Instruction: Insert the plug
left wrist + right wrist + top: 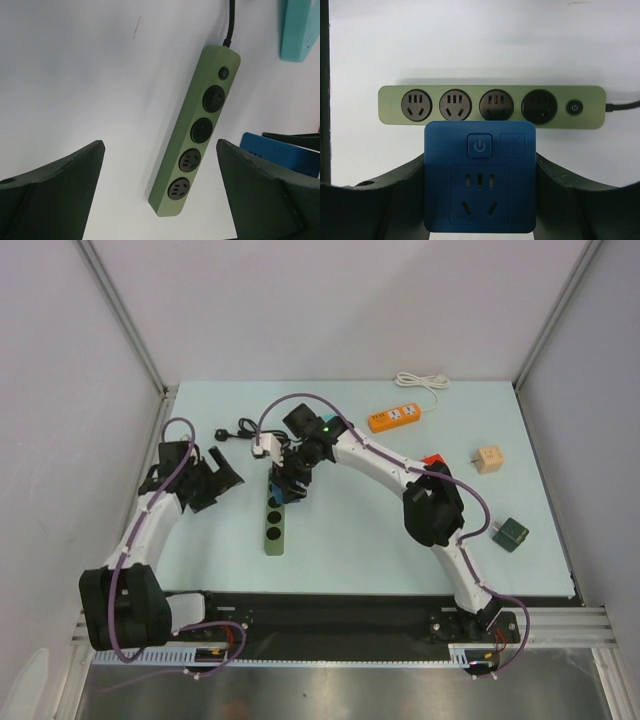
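Blue socket cube [480, 175] sat clamped between the right fingers [580, 205], close over the green power strip [492, 106] that lay on the surface [380, 540]. The left fingers [50, 200] stood wide apart, holding nothing. The small black plug [226, 434] lay untouched on the surface, beyond the strip and near the left fingers.

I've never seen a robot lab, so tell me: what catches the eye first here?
The right arm's fingers hold a blue socket cube close to a green power strip in the middle. The left arm's fingers hang open beside that strip, and an orange power strip lies at the far edge.
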